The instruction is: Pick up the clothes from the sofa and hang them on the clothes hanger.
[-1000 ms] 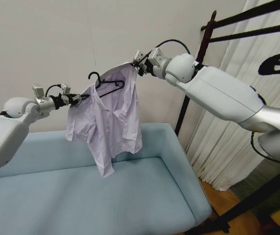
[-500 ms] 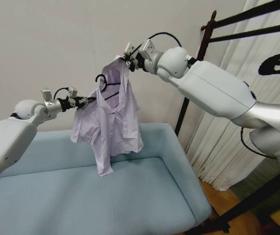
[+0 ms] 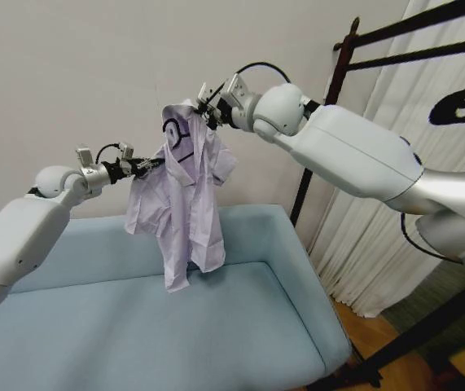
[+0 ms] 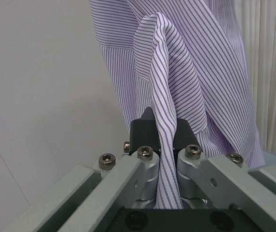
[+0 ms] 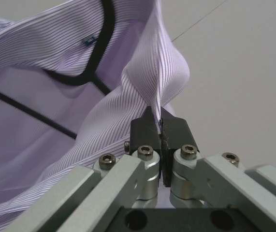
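Over the last 1 second, the right gripper [image 3: 208, 114] has been brought inward above the sofa [image 3: 248, 334], toward the left gripper [image 3: 146, 164], and the 2 are now much nearer to each other. The striped shirt [image 3: 185, 195] hangs much as it did before, only slightly narrower. Each gripper is pressed together on a fold of the cloth, the right one near the collar and the left one on a lower fold. A black hanger [image 3: 175, 132] is seen inside the collar.

The shirt is held in the air above the sofa's backrest, and its hem seems clear of the seat. The lifting is therefore judged done, while the carrying to the rack [image 3: 331, 106] is not yet done.

The rack stands just beside the sofa's right end, with the curtain [image 3: 395, 244] beyond it. Open room is left above the seat, but the rack's upright is near the right arm.
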Tool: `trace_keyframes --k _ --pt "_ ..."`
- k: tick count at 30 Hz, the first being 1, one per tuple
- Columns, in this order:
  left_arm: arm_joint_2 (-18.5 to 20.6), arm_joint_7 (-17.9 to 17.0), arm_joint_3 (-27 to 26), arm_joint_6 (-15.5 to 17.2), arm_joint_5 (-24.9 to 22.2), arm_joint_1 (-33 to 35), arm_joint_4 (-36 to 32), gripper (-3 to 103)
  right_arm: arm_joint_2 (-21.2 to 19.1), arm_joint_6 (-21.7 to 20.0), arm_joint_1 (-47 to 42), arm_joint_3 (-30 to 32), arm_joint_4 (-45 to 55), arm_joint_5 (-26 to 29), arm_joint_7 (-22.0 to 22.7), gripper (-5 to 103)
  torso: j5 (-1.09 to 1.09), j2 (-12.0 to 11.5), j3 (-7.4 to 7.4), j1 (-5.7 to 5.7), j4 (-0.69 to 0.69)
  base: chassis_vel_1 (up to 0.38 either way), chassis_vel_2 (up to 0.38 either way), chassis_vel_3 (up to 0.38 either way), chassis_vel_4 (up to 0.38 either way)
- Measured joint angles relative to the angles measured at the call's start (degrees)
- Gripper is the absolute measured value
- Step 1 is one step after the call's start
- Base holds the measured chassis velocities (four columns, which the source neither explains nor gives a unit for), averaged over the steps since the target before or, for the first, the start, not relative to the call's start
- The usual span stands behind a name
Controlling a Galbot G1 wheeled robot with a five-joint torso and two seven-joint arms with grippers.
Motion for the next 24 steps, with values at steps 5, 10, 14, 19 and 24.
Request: trace_keyframes --k 5,10,14,19,24 --pt "0.4 -0.2 -0.2 0.5 -0.6 -0.2 -0.3 2 0.2 -0.6 -1.6 0.2 1.1 0.9 0.8 0 0.00 0.0 0.00 0.00 0.00 0.000 0.000 0.000 0.000" --pt "0.7 -0.1 -0.3 0.5 -1.6 -0.2 0.2 2 0.6 -1.0 -2.5 0.6 2.8 3.7 2.3 0 -0.01 0.0 0.00 0.00 0.01 0.000 0.000 0.000 0.000" --pt "0.7 2.1 -0.3 0.3 -2.6 -0.7 2.1 2 0.7 -1.4 -2.7 0.8 4.3 6.9 5.1 1 -0.01 0.0 0.00 0.00 0.00 0.000 0.000 0.000 0.000" --pt "0.0 2.2 -0.3 0.2 -4.7 -1.4 3.6 2 0.5 -1.9 -2.3 0.8 5.8 11.3 7.8 14 -0.01 0.0 0.00 0.00 0.01 0.000 0.000 0.000 0.000" --pt "-0.6 1.1 -0.5 -0.3 -6.7 -1.4 4.0 2 -0.5 -2.1 -1.9 0.6 7.4 12.8 8.5 35 0.00 0.0 0.00 0.00 -0.01 0.000 0.000 0.000 0.000"
